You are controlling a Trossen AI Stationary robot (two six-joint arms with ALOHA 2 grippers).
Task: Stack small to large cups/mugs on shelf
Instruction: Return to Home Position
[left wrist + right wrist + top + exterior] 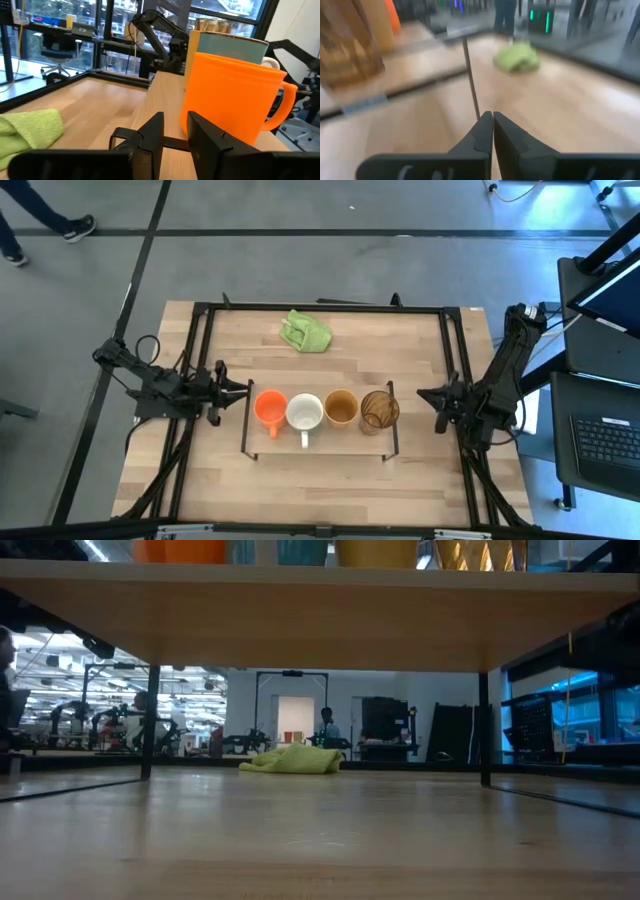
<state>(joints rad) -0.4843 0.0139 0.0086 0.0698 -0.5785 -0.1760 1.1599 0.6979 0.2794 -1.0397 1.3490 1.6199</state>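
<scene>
Four vessels stand in a row on the shelf (320,448), each on its base. From left to right they are the orange mug (270,408), the white mug (304,413), the tan-brown cup (341,408) and the amber tumbler (380,410). My left gripper (244,390) is just off the shelf's left end, a little open and empty. In its wrist view (175,127) the orange mug (230,100) is close ahead. My right gripper (420,393) is off the shelf's right end, shut and empty (493,117), with the tumbler (345,45) nearby.
A green cloth (306,331) lies on the tabletop behind the shelf, toward the far edge. It also shows in the low view (293,761). The shelf's thin black end frames (470,75) stand between each gripper and the cups. A black rail frame (320,308) runs around the table.
</scene>
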